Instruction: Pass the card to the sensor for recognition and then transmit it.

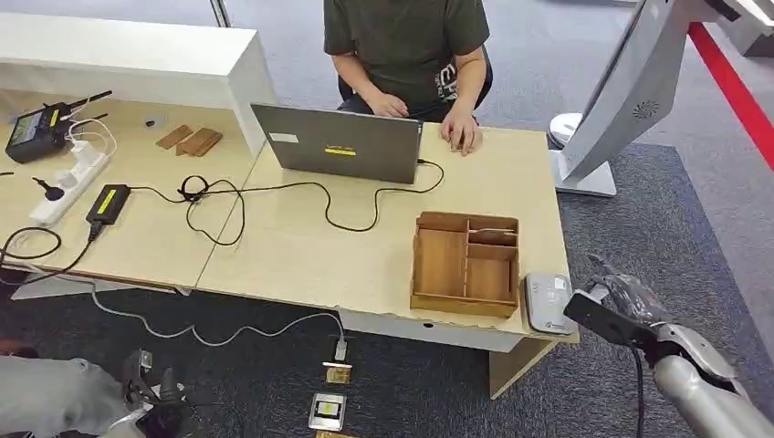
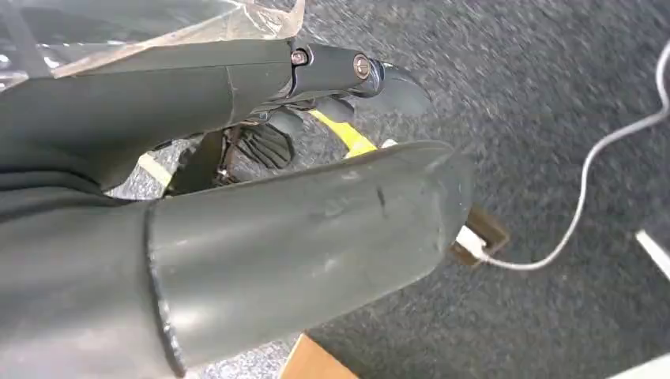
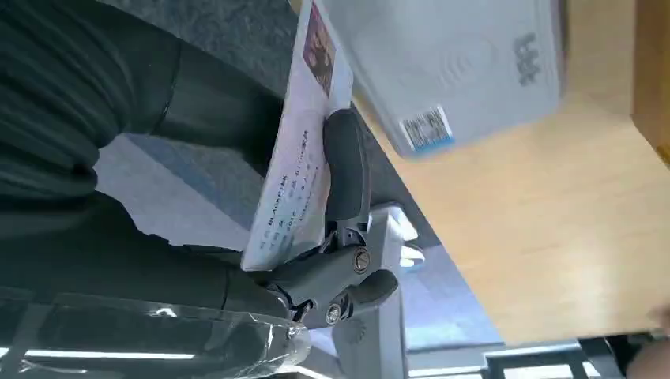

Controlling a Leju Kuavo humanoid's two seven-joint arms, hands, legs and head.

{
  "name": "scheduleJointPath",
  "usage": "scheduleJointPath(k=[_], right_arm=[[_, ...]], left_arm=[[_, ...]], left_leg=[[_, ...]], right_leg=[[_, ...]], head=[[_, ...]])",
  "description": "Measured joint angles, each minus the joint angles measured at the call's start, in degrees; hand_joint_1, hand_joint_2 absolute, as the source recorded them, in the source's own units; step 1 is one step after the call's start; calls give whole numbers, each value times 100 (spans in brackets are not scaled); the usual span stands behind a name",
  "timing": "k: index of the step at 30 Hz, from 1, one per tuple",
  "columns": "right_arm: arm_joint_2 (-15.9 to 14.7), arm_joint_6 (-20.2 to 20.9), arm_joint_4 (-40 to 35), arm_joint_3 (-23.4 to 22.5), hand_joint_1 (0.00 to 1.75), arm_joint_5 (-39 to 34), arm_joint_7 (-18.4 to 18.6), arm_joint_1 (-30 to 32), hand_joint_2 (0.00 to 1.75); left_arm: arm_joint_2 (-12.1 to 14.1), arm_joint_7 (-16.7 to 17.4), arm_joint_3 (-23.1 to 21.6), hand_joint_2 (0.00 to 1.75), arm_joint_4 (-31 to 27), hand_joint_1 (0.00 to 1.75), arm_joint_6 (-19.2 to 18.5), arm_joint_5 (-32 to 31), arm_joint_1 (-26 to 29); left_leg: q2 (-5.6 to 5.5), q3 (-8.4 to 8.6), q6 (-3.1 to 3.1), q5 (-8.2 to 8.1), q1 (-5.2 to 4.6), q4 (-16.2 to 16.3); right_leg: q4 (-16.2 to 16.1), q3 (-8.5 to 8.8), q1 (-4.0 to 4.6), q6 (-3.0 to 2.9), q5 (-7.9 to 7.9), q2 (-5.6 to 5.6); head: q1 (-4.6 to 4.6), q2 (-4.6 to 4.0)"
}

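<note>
The grey card reader [image 1: 548, 303] lies on the front right corner of the wooden table [image 1: 301, 246]. Just right of it, off the table's edge, my right hand [image 1: 632, 306] pinches the card [image 1: 598, 318], of which the head camera sees only a small white piece. In the right wrist view the printed card [image 3: 294, 158] stands on edge under a dark finger [image 3: 346, 166], beside the reader [image 3: 450, 63] and apart from it. My left hand [image 1: 153, 397] hangs low at the lower left above the carpet; its thumb [image 2: 316, 237] and fingers [image 2: 348, 71] are apart and hold nothing.
A wooden compartment tray [image 1: 465, 263] stands left of the reader. A person sits behind an open laptop [image 1: 339, 141], hands on the table. Cables and a power strip [image 1: 68, 187] cover the left side. A white kiosk [image 1: 630, 91] stands right; small devices [image 1: 327, 411] lie on the floor.
</note>
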Motion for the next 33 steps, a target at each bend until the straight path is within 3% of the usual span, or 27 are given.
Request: scheduleJointPath(k=[18, 21, 25, 27, 28, 30, 33], right_arm=[[-29, -232, -118, 0, 175, -96, -111, 346, 175], [-7, -269, -81, 0, 175, -57, -118, 297, 175], [-22, -229, -61, -9, 175, -68, 25, 201, 175], [-235, -304, -195, -88, 175, -318, 177, 397, 175], [-372, -341, -285, -149, 175, -425, 208, 543, 175], [-562, -324, -383, -260, 175, -462, 188, 688, 175], [-667, -227, -488, -352, 175, -381, 112, 687, 175]], left_arm=[[-186, 86, 79, 0, -66, 0, 26, -472, -261], [-227, -90, 81, 0, -83, 0, 225, -602, -309], [-387, -604, 96, 0, -101, 0, 568, -750, -215], [-466, -1194, 96, 0, -85, 0, 285, -820, 260], [-487, -1329, 92, 0, -65, 0, 119, -824, 479], [-522, -1407, 81, 0, 8, 0, -2, -863, 902], [-514, -1421, 81, 0, 68, 0, -62, -883, 1029]], left_leg=[[14, 12, -2, -2, -1, 0], [14, 13, -1, -2, -1, 1], [13, 13, 1, -5, -14, -1], [27, 52, 20, -29, -21, -2], [26, 52, 22, -37, -18, -1], [29, 31, 20, -42, -17, 1], [17, 21, 24, -44, -18, -1]], right_leg=[[-1, 6, 1, -1, 2, 10], [-1, 4, 0, -1, 2, 10], [-1, 10, -7, 0, 2, 11], [0, 34, -27, 18, -23, 26], [1, 42, -25, 19, -26, 25], [-6, 20, -20, 19, -27, 34], [-10, 18, -26, 28, -34, 17]], head=[[0, -2], [0, 0], [7, -2], [-7, -2], [9, -2], [17, 0], [11, 0]])
